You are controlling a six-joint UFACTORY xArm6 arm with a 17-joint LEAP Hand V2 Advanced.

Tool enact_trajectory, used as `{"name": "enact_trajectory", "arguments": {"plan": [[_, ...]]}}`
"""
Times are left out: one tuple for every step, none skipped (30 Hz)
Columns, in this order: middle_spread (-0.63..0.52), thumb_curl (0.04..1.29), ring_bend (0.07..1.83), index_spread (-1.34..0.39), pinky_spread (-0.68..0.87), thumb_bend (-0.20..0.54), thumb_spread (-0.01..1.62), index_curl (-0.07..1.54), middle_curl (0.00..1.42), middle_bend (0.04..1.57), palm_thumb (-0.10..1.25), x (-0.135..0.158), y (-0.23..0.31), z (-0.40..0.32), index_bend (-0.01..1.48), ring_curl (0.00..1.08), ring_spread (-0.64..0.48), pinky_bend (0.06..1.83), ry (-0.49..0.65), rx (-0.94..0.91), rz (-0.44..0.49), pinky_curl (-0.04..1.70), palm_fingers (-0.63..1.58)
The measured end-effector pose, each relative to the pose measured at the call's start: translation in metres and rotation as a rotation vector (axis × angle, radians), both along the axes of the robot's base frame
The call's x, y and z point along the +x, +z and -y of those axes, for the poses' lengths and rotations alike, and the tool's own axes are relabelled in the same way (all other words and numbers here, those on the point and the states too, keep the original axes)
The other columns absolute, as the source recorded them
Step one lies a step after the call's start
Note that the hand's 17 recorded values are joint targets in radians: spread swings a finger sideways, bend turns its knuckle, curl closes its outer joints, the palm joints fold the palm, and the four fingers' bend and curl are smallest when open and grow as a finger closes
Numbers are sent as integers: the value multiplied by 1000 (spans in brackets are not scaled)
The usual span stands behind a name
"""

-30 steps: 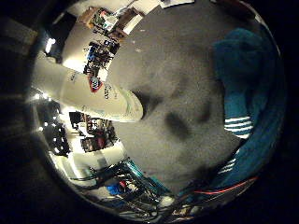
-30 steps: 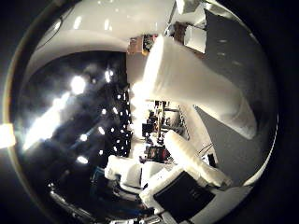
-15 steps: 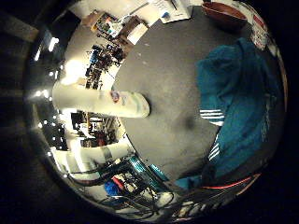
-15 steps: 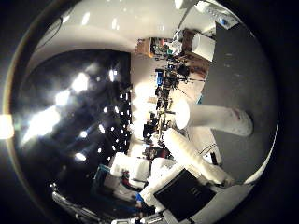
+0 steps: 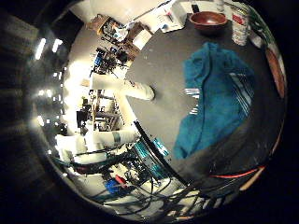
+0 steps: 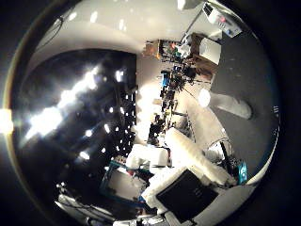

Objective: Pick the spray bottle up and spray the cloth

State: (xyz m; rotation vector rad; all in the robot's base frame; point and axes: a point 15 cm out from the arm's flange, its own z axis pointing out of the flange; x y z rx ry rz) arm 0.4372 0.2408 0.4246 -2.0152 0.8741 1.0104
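The white spray bottle [image 5: 131,90] stands upright on the grey table [image 5: 168,65], small in the little finger side view and well away from the palm. It also shows in the thumb side view [image 6: 229,105], alone on the table. The teal cloth [image 5: 220,98], with white stripes, lies crumpled on the table a short way from the bottle. My right hand [image 6: 188,174] is pulled back from both. Its white fingers [image 5: 98,145] reach out fairly straight and hold nothing.
A brown bowl [image 5: 207,21] and white cups [image 5: 241,23] stand at the far side of the table, past the cloth. A white device stands beside the bowl. Cluttered shelves and equipment [image 6: 174,71] stand beyond the table edge.
The hand has drawn back from the bottle: the bottle has shrunk from filling much of each view to small. More of the cloth, and the bowl and cups, have come into view.
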Motion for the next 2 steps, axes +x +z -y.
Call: {"name": "enact_trajectory", "arguments": {"plan": [[144, 360, 391, -266, 476, -21, 1076, 311, 315, 185, 677, 1, -1, 9, 173, 237, 160, 531, -13, -2, -5, 317, 163], [144, 362, 389, -264, 477, -20, 1080, 312, 313, 184, 680, 2, -1, 19, 176, 237, 160, 531, -29, -3, -11, 315, 165]]}}
